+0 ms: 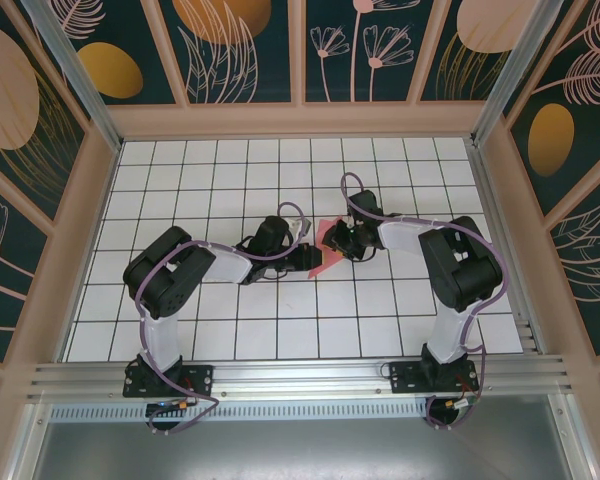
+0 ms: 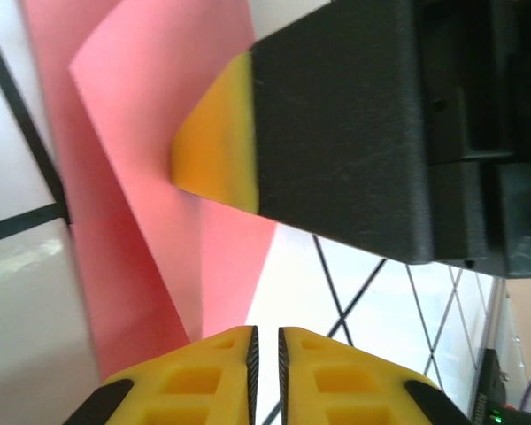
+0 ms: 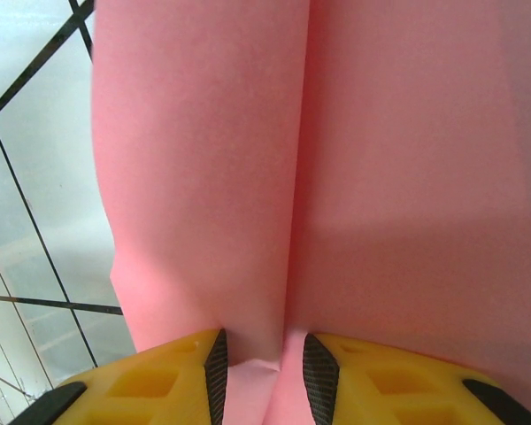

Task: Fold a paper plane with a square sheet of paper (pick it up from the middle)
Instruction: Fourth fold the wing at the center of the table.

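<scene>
The pink sheet of paper (image 1: 325, 243) is partly folded and sits between the two grippers at the middle of the grid floor. In the right wrist view the paper (image 3: 336, 159) runs forward from my right gripper (image 3: 261, 354). Its lengthwise crease and a folded flap are caught between the fingers, which stand slightly apart around the layers. In the left wrist view the paper (image 2: 142, 177) rises at the left, with a yellow fingertip (image 2: 214, 133) of the right gripper lying on it. My left gripper (image 2: 265, 341) is shut to a thin slit beside the paper's edge, with nothing in it.
Both arms reach inward and nearly touch, left gripper (image 1: 313, 262) and right gripper (image 1: 340, 240). The white tiled floor (image 1: 230, 180) is ringed by wooden walls (image 1: 300, 120). A metal rail (image 1: 300, 375) carries the arm bases at the near edge.
</scene>
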You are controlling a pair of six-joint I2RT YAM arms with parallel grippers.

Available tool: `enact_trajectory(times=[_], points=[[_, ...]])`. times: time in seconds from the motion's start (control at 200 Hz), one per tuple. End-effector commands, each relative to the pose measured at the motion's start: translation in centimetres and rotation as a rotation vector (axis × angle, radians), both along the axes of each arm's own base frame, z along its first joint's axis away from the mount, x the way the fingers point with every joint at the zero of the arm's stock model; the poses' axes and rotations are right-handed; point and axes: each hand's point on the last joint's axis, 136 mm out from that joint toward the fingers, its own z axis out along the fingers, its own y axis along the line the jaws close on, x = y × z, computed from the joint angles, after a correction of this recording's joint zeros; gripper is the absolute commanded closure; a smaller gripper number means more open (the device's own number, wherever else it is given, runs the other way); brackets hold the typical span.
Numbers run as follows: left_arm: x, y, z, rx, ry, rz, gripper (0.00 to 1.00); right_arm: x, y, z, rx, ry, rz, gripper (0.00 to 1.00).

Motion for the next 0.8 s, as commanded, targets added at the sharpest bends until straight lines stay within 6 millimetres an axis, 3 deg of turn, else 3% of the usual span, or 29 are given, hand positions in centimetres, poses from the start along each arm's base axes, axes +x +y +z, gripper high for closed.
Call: enact_trajectory(times=[0.0, 0.796], points=[[0.7, 0.5, -0.5, 0.057, -0.022, 0.030, 0.84, -6.5, -5.9, -8.9, -0.291, 0.275, -0.048, 0.64], [1.0, 0.7, -1.9, 0.103, 0.005, 0.048, 0.87, -7.2, -6.7, -10.4, -0.341, 0.310, -0.042, 0.65]])
